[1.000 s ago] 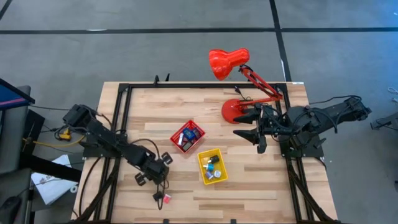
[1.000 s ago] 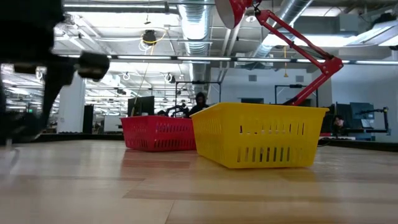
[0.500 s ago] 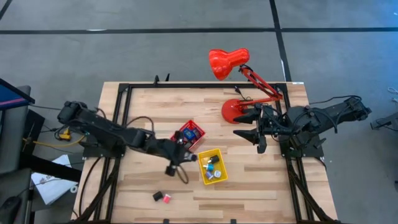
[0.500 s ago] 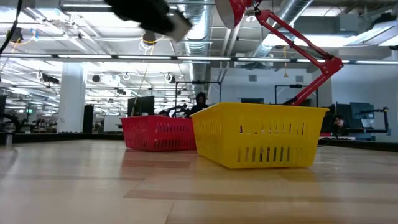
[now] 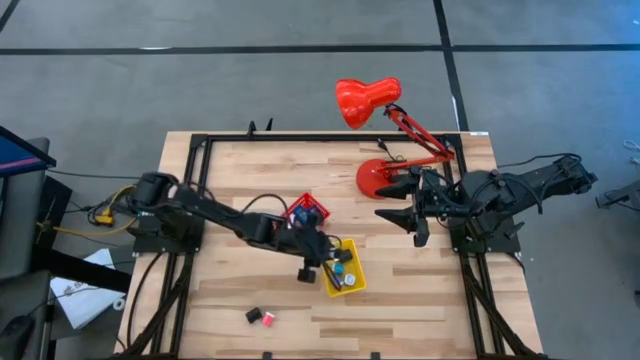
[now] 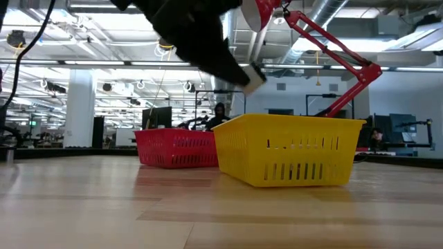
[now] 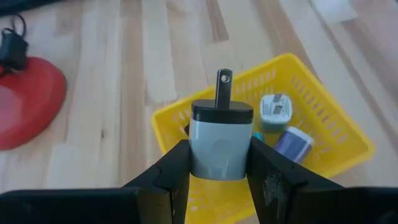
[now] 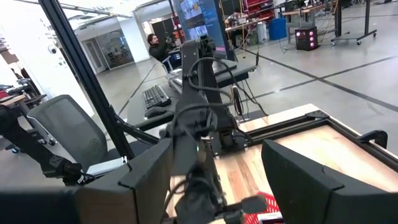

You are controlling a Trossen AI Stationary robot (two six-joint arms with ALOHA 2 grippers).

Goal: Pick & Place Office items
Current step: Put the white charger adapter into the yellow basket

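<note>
The left pincer (image 7: 217, 168) grips a grey plug adapter (image 7: 221, 142) above the yellow tray (image 7: 323, 115) at centre frame on the pale plank worktop (image 5: 420, 290). The right pincer (image 5: 412, 212), released, waits at right. Beyond lies a lit open workshop; no writing is legible.

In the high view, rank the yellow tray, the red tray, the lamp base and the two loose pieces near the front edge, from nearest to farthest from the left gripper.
From the left gripper, which holds a grey plug adapter:
1. Yellow tray, right beside it, toward the right arm.
2. Red tray, just behind it.
3. Loose black and red pieces, near the table's front edge.
4. Lamp base, far back right.
</note>
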